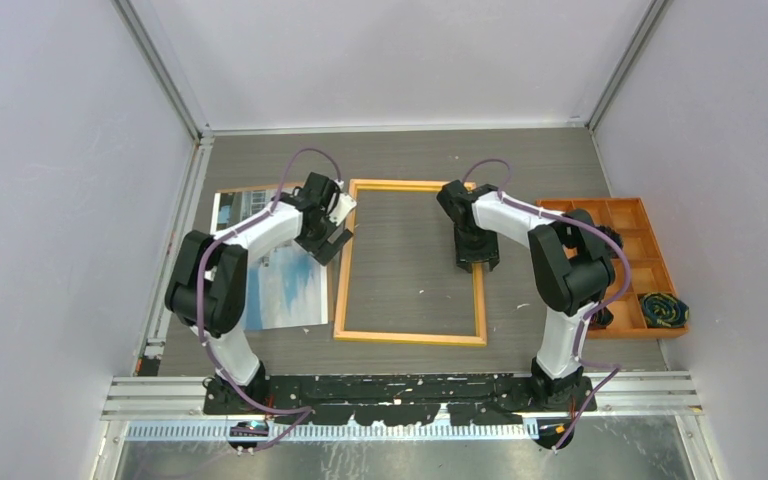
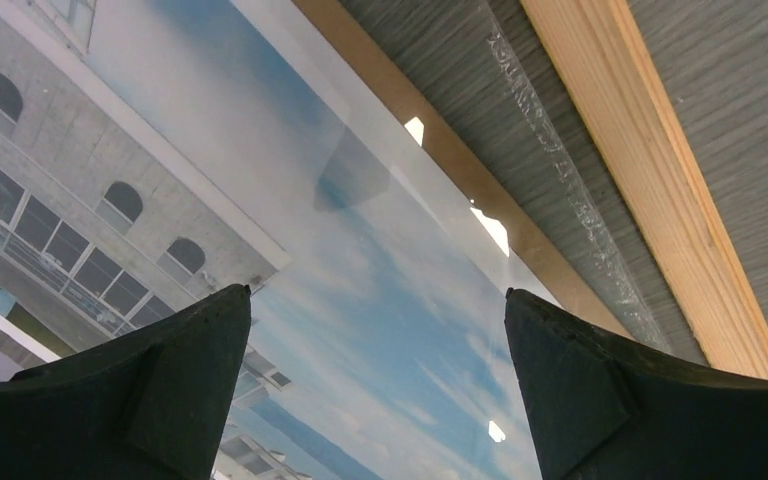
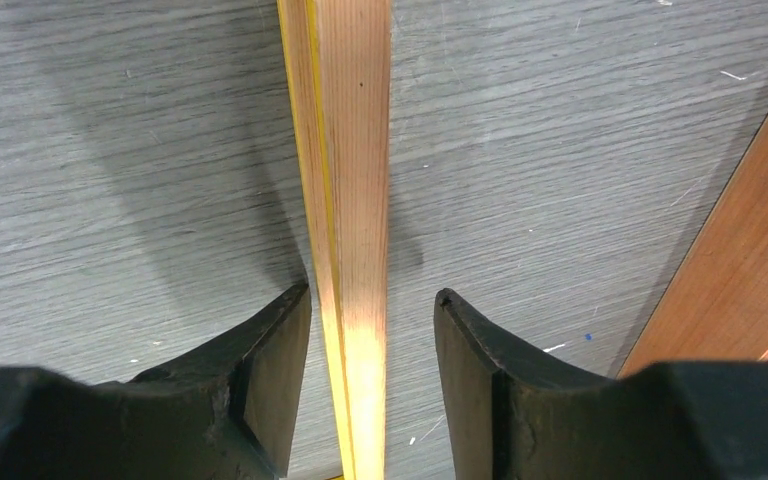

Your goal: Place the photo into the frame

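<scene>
The frame [image 1: 410,337] lies flat mid-table with its tan wood side up. The photo [image 1: 285,290], blue sky and grey-white buildings, lies face up to the left of the frame, partly under my left arm. My left gripper [image 1: 328,240] hovers over the photo's right part, near the frame's left rail. In the left wrist view it [image 2: 377,295] is open and empty above the photo [image 2: 380,330]. My right gripper [image 1: 477,260] is over the frame's right rail. In the right wrist view it [image 3: 372,295] is open, straddling the rail [image 3: 352,150] with a gap on each side.
A brown backing board [image 2: 440,150] shows under the photo's edge, and a clear sheet's edge [image 2: 560,190] lies between it and the frame's rail [image 2: 660,190]. An orange compartment tray [image 1: 660,265] stands at the right, close to my right arm. Its edge shows in the right wrist view [image 3: 750,250].
</scene>
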You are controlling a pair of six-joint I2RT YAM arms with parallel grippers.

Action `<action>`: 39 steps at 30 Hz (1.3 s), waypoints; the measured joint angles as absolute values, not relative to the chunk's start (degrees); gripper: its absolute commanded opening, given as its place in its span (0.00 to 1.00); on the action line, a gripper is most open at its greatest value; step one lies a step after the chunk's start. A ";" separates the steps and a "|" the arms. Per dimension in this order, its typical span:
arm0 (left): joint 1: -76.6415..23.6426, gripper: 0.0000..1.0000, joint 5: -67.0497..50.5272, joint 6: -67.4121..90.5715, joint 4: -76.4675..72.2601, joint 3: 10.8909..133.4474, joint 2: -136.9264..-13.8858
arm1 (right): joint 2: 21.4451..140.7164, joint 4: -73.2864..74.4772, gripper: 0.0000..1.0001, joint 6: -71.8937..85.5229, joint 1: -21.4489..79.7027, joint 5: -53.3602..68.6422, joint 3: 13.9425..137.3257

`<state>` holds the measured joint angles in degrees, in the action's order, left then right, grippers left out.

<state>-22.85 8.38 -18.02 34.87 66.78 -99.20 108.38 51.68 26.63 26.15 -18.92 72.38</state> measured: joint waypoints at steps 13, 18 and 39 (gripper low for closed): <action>-28.82 0.99 11.25 -18.02 31.33 66.08 -101.16 | 106.74 50.04 0.48 28.71 21.74 -17.15 70.59; -31.40 0.99 12.03 -18.02 30.74 66.72 -102.45 | 105.73 49.43 0.47 29.30 19.29 -16.95 69.30; -3.49 1.00 -2.15 -16.10 46.35 87.29 -96.51 | 102.94 46.50 0.78 40.84 40.69 -9.15 97.01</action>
